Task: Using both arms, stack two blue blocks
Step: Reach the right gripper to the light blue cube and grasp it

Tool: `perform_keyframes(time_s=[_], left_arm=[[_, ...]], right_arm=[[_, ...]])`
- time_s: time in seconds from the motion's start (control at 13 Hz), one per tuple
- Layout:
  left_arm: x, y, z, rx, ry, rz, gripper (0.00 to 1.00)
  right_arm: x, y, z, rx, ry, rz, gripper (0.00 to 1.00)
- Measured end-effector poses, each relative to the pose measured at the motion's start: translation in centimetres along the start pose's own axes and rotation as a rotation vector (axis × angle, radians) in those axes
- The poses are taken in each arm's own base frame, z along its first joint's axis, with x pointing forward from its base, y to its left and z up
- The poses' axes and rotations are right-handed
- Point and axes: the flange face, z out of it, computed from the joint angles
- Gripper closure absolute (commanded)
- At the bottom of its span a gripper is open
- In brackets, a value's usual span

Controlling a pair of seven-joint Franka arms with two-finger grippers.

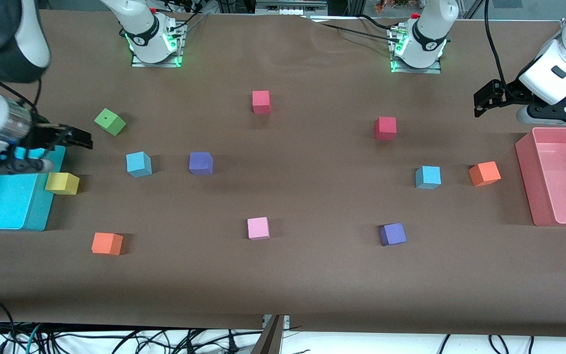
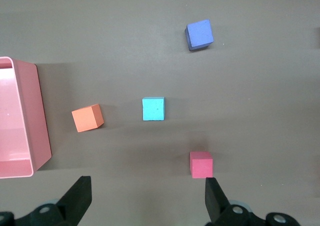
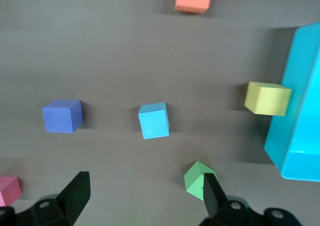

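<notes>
Two light blue blocks lie apart on the brown table. One blue block point(image 1: 138, 163) is toward the right arm's end and also shows in the right wrist view point(image 3: 154, 120). The other blue block point(image 1: 428, 177) is toward the left arm's end and also shows in the left wrist view point(image 2: 153, 108). My right gripper point(image 1: 79, 139) point(image 3: 145, 177) is open and empty, up over the table by the cyan tray's edge. My left gripper point(image 1: 482, 101) point(image 2: 148, 182) is open and empty, up over the table beside the pink bin.
A cyan tray point(image 1: 37, 211) lies at the right arm's end and a pink bin point(image 1: 526, 167) at the left arm's end. Scattered cubes: green point(image 1: 110, 121), yellow point(image 1: 62, 183), purple point(image 1: 201, 163) point(image 1: 393, 234), red point(image 1: 261, 102) point(image 1: 385, 128), orange point(image 1: 484, 173) point(image 1: 107, 243), pink point(image 1: 258, 228).
</notes>
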Motion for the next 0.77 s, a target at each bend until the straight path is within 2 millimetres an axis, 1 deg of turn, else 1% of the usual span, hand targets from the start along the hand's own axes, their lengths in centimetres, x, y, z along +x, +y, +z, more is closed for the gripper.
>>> perform_keyframes(time_s=[0.23, 0.38, 0.54, 0.77], left_arm=[[0.0, 0.0, 0.0, 0.000, 0.000, 0.000, 0.00], [0.0, 0.0, 0.0, 0.000, 0.000, 0.000, 0.00], [0.0, 0.0, 0.0, 0.000, 0.000, 0.000, 0.00], [0.0, 0.1, 0.0, 0.000, 0.000, 0.001, 0.00]], right_arm=[[2.4, -0.9, 5.0, 0.001, -0.041, -0.017, 0.00], [3.1, -1.2, 8.6, 0.002, -0.027, -0.021, 0.00], [2.9, -1.2, 12.4, 0.002, -0.010, -0.022, 0.00], [2.0, -1.3, 17.7, 0.002, 0.029, -0.023, 0.00]])
